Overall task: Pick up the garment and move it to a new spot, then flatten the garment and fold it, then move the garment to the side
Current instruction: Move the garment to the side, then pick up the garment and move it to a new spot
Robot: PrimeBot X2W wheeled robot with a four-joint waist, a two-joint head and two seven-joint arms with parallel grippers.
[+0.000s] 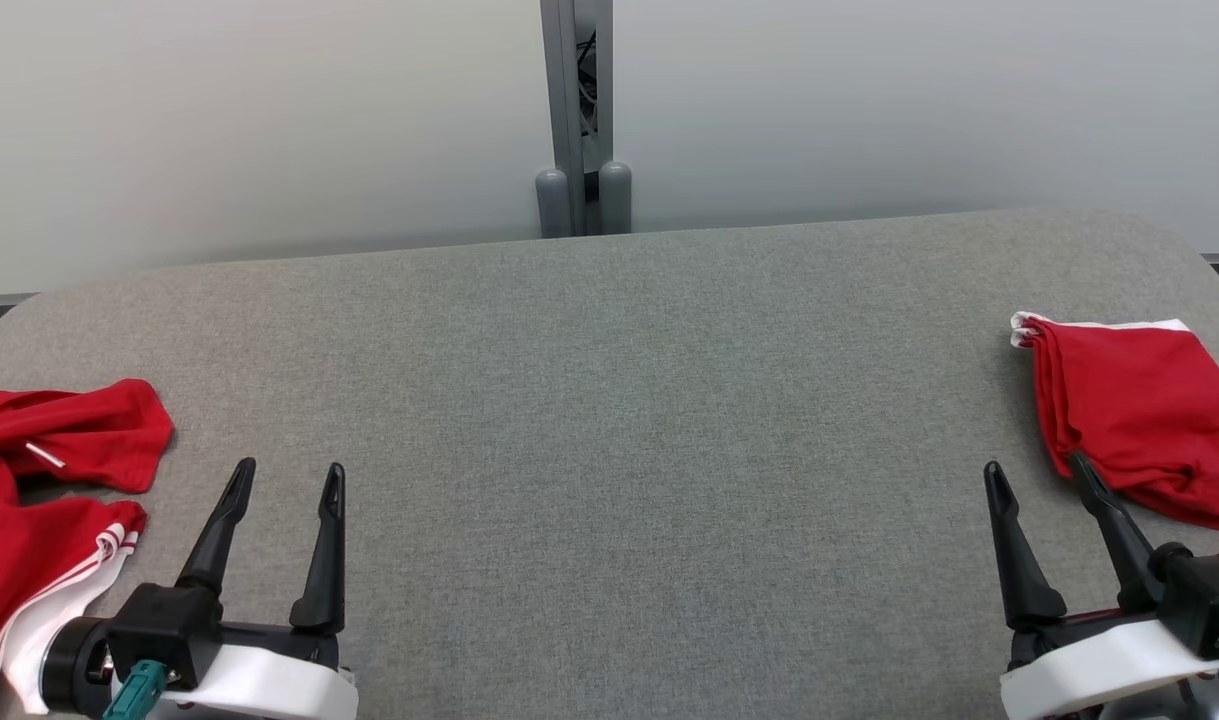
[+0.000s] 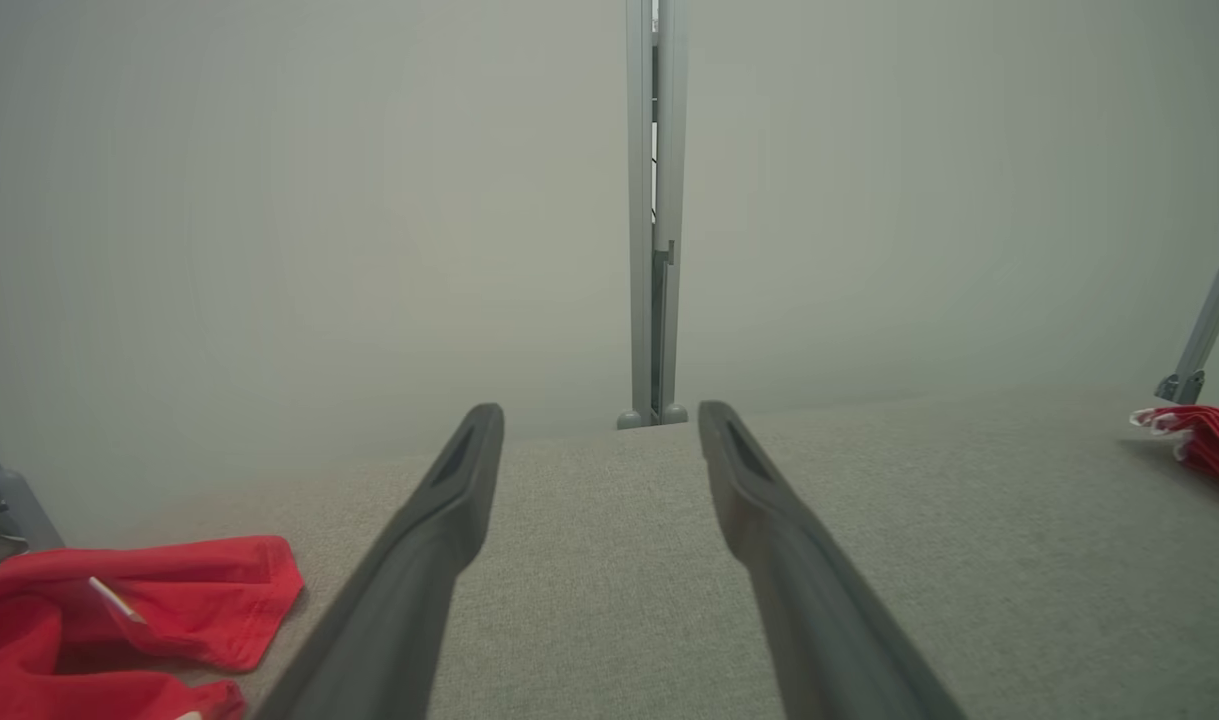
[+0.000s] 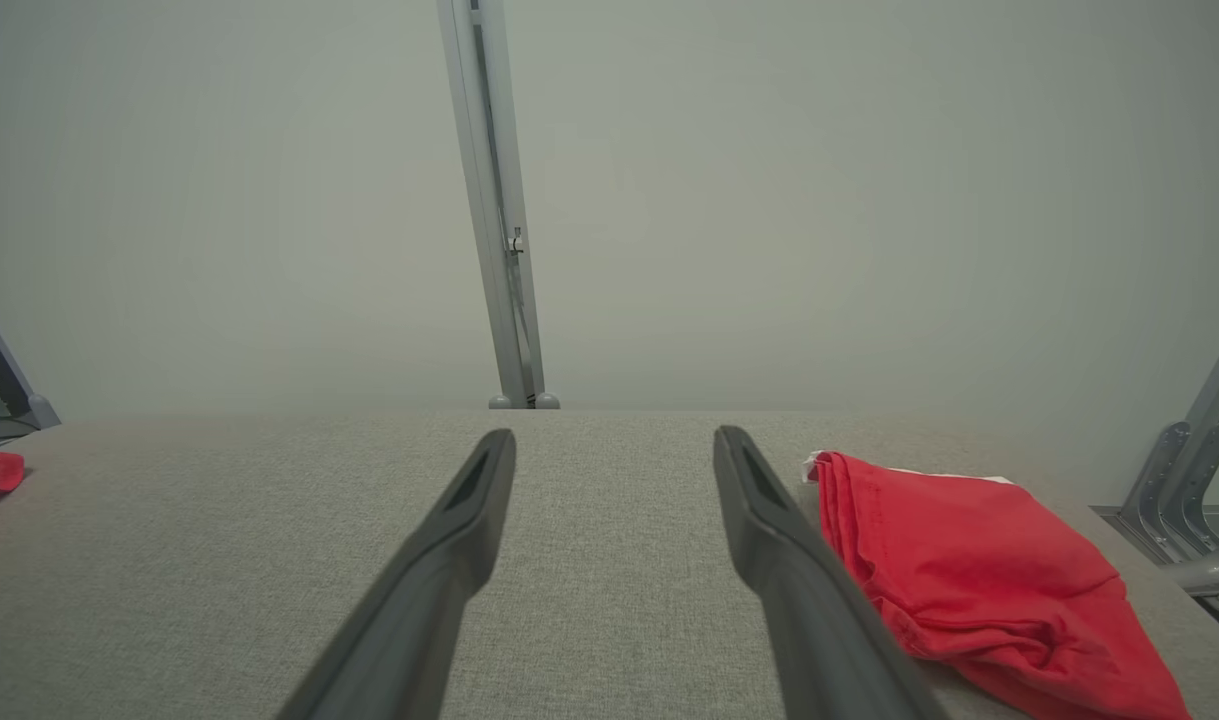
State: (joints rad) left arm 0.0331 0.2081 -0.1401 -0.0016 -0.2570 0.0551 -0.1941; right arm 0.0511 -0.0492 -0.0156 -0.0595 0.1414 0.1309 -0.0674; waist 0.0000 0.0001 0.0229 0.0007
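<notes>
Right, you've got a grey woven-fabric tabletop [image 1: 609, 400] w/ pale wall panels [image 1: 269, 120] behind; left gripper [image 1: 290, 465] & right gripper [image 1: 1034, 461] both spread wide, empty.

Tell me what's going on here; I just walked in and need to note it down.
A two-armed robot is parked at a grey table with nothing in hand. Its left gripper and right gripper are both open above the cloth-covered top. A crumpled red garment with white stripes lies at the table's left edge, near the left gripper. A folded red garment sits at the right edge, close beside the right gripper. Neither piece is being gripped at this moment.
</notes>
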